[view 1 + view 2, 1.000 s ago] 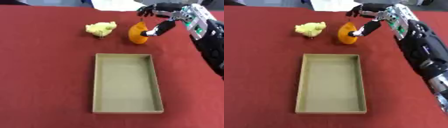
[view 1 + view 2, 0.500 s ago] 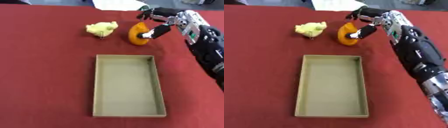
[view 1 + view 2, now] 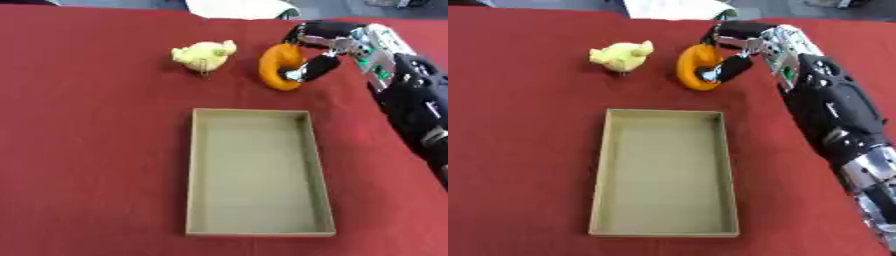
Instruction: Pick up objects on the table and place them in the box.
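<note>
At table centre, tan cardboard box w/ nothing inside. Orange curved object at 12 o'clock of box, pinched btwn right hand thumb & fingers. Yellow chick toy at 11 o'clock, on red cloth.

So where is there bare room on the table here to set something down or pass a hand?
The box is empty inside. The red cloth lies bare left of the box, in front of the yellow toy, and in a narrower strip right of the box. It is crowded at the far right, where the right hand curls round the orange object.
</note>
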Available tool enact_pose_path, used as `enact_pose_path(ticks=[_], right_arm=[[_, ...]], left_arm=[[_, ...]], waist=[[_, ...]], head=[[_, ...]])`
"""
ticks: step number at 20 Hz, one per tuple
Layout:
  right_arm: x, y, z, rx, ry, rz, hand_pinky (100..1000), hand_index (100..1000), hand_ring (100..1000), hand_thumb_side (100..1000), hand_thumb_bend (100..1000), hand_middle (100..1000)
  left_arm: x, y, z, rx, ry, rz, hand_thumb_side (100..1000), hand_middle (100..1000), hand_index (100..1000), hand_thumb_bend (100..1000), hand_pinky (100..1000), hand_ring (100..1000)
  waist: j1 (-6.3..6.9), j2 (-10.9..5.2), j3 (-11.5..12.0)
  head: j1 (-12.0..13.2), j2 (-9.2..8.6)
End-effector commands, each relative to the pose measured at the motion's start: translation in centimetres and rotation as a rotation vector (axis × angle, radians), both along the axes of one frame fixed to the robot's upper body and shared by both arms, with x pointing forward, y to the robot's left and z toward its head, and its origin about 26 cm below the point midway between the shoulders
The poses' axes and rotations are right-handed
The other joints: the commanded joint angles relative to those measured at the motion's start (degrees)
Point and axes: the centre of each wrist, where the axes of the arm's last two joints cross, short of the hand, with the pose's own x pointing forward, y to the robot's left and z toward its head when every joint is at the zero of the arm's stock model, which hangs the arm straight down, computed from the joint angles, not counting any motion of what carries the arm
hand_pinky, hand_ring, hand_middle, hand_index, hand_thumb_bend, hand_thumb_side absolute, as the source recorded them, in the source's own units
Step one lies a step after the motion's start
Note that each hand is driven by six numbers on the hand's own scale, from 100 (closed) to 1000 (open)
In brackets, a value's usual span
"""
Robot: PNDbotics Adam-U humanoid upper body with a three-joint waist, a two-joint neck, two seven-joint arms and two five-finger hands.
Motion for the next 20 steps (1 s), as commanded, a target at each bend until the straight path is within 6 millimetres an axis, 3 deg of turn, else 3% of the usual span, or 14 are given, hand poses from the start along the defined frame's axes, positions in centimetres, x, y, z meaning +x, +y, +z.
enact_pose_path(ticks=[1, 9, 20], right_arm=[[-0.4, -0.5, 1.8, 0.017, -0.044, 0.025, 727, 663, 720, 463, 156, 524], [-1.5, -0.2, 3.3, 0.07, -0.056, 0.116, 698, 664, 680, 397, 100, 521], [-4.6, 0.4, 6.2, 0.21, -0.015, 0.202, 678, 670, 656, 109, 100, 525]], left_arm=[[-0.3, 0.0, 0.8, 0.017, -0.026, -0.005, 604, 519, 809, 416, 744, 806], [-0.3, 0.1, 0.9, 0.021, -0.031, 0.001, 597, 520, 809, 408, 743, 806], [-0.4, 0.3, 1.1, 0.033, -0.034, 0.007, 587, 521, 810, 402, 741, 804]], waist=[[0.24, -1.29, -0.1], [0.15, -2.22, -0.7], [0.55, -3.44, -1.8]], head=[[0.1, 0.29], [0.3, 0.33], [0.5, 0.48]])
